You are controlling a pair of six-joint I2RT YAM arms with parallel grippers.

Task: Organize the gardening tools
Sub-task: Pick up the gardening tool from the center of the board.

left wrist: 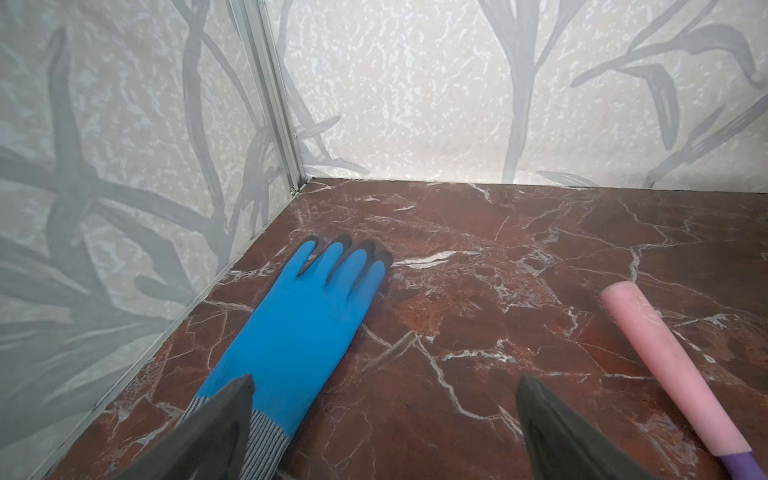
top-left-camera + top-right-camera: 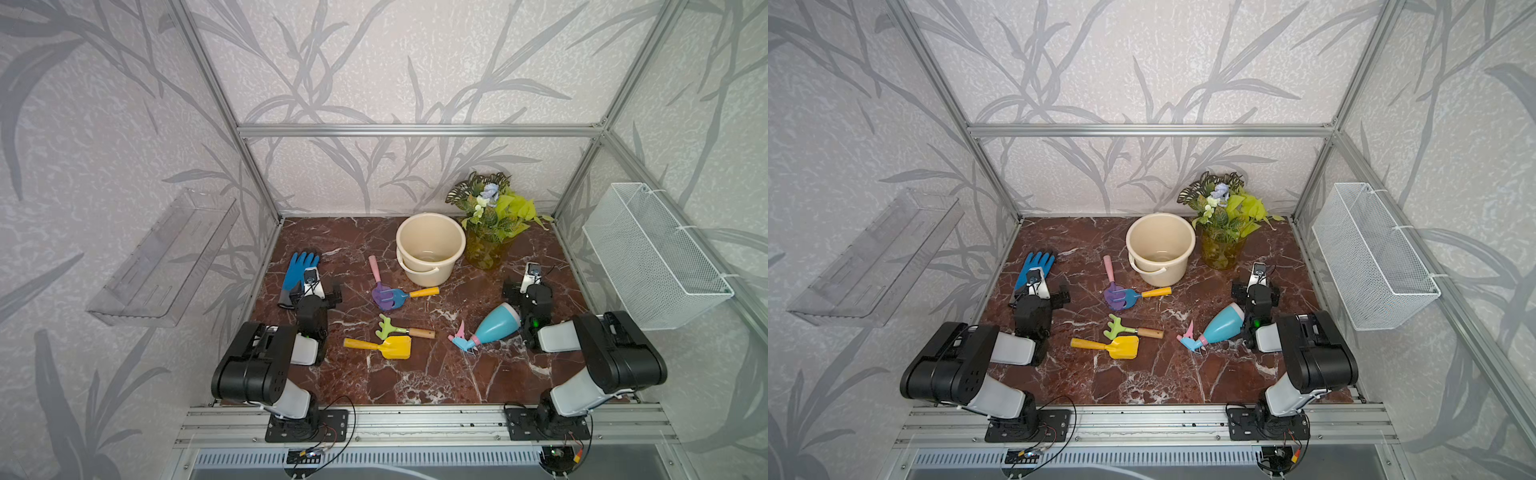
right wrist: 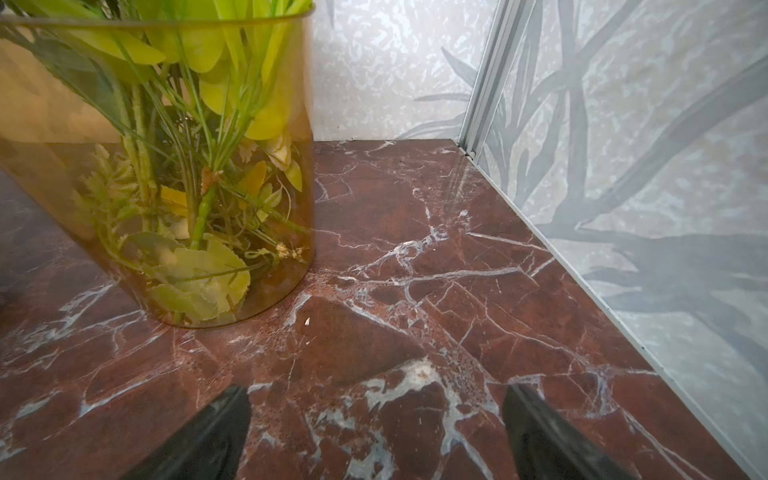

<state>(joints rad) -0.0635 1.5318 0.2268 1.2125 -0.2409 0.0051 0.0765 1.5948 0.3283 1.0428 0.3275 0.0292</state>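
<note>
We count four hand tools, all lying on the marble table (image 2: 415,374) in both top views. The scoop (image 2: 382,296) and the fork (image 2: 411,294) lie near the middle with the fork's blue head overlapping the scoop's purple blade, just in front of the single bucket (image 2: 428,274). The rake (image 2: 405,331) and the shovel (image 2: 380,345) lie side by side nearer the front. One spray bottle (image 2: 494,324) lies on its side just beside the right arm. There are also one glove (image 2: 297,270) at the left edge, one vase (image 2: 486,249) of plants at the back right, one clear shelf (image 2: 166,257) on the left wall and one wire basket (image 2: 656,257) on the right wall.

The wrist views add what the top views hide. The left gripper (image 1: 384,386) has its fingers wide apart and holds nothing. One finger crosses the glove's grey cuff (we cannot tell whether it touches). Of the tools, this view shows only the scoop's pink handle. The right gripper (image 3: 376,390) likewise stands spread and empty over bare marble, with only the vase before it and no tool in sight.
</note>
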